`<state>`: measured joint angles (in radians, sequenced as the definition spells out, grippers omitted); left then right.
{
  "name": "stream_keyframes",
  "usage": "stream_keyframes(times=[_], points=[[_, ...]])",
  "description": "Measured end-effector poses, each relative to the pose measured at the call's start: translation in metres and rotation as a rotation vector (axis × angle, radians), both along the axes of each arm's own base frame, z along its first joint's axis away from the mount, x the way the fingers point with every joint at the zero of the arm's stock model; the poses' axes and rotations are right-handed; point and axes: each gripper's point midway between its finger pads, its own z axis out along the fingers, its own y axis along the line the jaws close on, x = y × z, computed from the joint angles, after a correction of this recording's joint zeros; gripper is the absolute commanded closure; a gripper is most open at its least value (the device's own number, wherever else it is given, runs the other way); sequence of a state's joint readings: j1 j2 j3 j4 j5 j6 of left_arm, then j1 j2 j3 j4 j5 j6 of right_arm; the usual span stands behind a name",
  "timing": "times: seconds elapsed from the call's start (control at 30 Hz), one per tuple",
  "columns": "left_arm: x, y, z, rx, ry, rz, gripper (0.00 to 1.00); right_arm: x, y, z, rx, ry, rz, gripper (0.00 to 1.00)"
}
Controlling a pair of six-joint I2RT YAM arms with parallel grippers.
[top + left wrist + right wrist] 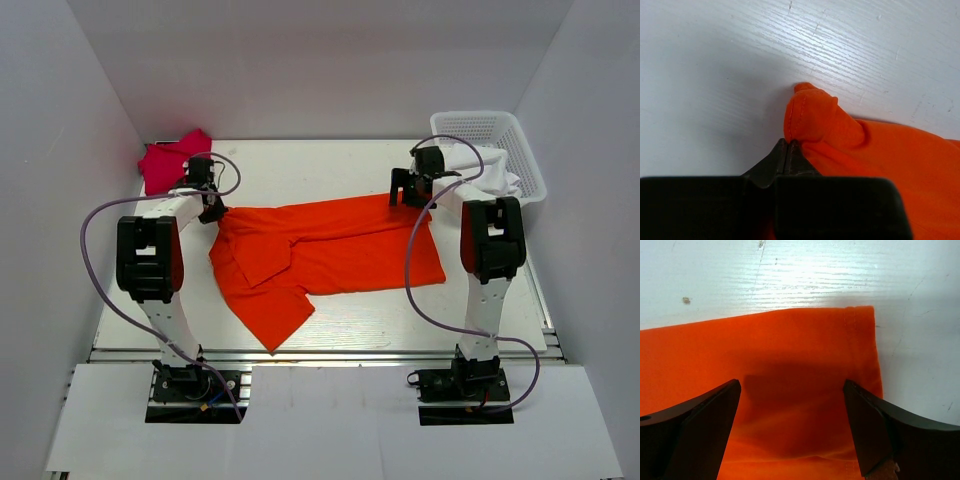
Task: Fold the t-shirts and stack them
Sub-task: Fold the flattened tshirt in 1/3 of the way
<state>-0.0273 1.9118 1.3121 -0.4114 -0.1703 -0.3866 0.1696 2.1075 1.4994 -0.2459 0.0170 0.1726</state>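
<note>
The orange t-shirt (340,250) lies spread across the middle of the table, its left part bunched into folds. My left gripper (212,207) sits at the shirt's far-left corner. In the left wrist view its jaws (788,143) are shut, pinching a raised hem of the orange fabric (815,115). My right gripper (403,190) hovers over the shirt's far-right corner. In the right wrist view it (791,385) stands wide open above the flat orange cloth (790,340), near the stitched hem. The crimson-pink t-shirt (168,162) lies crumpled at the back left.
A white mesh basket (520,150) with white cloth (485,165) hanging over its side stands at the back right, close to the right arm. White walls enclose the table on three sides. The table's front edge (320,350) runs just before the arm bases.
</note>
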Motion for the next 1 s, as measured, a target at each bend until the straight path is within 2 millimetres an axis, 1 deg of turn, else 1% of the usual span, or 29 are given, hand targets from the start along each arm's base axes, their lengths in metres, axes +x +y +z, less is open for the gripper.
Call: stream_keyframes(times=[0.07,0.1,0.17,0.2,0.27,0.33,0.37,0.4,0.43,0.47,0.5,0.53,0.6,0.7,0.77,0.8,0.87,0.93,1.0], points=[[-0.001,0.002,-0.004,-0.008,0.012,0.006,0.87,0.002,-0.001,0.0,-0.003,0.003,-0.009,0.11],[-0.002,0.002,-0.005,-0.013,0.019,0.009,0.81,0.002,-0.001,0.0,-0.005,0.005,-0.014,0.11],[-0.008,0.006,-0.008,-0.018,0.044,0.023,0.78,0.003,-0.002,0.002,-0.007,0.011,-0.018,0.11],[-0.01,0.008,-0.009,-0.019,0.054,0.032,0.74,0.003,-0.002,0.003,-0.008,0.013,-0.016,0.11],[-0.018,0.016,-0.011,-0.021,0.084,0.059,0.63,0.003,-0.002,0.005,-0.009,0.013,-0.013,0.11],[-0.027,0.024,-0.011,-0.022,0.12,0.093,0.63,0.004,-0.001,0.007,-0.008,0.008,-0.007,0.11],[-0.03,0.028,-0.008,-0.024,0.13,0.11,0.55,0.005,0.0,0.008,-0.007,0.005,-0.003,0.11],[-0.032,0.032,-0.004,-0.025,0.135,0.124,0.42,0.006,0.001,0.01,-0.002,0.0,0.005,0.11],[-0.032,0.034,0.001,-0.028,0.131,0.131,0.39,0.005,0.003,0.012,0.003,-0.002,0.014,0.11],[-0.032,0.036,0.009,-0.035,0.117,0.14,0.28,0.006,0.004,0.015,0.007,-0.009,0.026,0.11],[-0.032,0.037,0.018,-0.041,0.096,0.146,0.09,0.006,0.006,0.02,0.012,-0.02,0.037,0.11],[-0.03,0.037,0.03,-0.053,0.067,0.145,0.0,0.007,0.007,0.026,0.019,-0.033,0.047,0.11],[-0.023,0.031,0.056,-0.087,-0.018,0.127,0.0,0.008,0.011,0.04,0.03,-0.061,0.062,0.11],[-0.01,0.015,0.095,-0.141,-0.154,0.056,0.0,0.01,0.017,0.061,0.056,-0.107,0.085,0.11],[-0.002,-0.001,0.113,-0.181,-0.222,-0.015,0.0,0.012,0.023,0.069,0.075,-0.132,0.104,0.11],[0.001,-0.009,0.118,-0.202,-0.245,-0.051,0.0,0.013,0.025,0.071,0.084,-0.136,0.111,0.11],[0.003,-0.028,0.116,-0.256,-0.266,-0.128,0.0,0.011,0.03,0.071,0.098,-0.134,0.122,0.11],[-0.003,-0.045,0.101,-0.305,-0.247,-0.194,0.0,0.01,0.034,0.07,0.113,-0.13,0.128,0.11],[-0.015,-0.058,0.078,-0.338,-0.194,-0.23,0.0,0.011,0.038,0.069,0.127,-0.128,0.132,0.11]])
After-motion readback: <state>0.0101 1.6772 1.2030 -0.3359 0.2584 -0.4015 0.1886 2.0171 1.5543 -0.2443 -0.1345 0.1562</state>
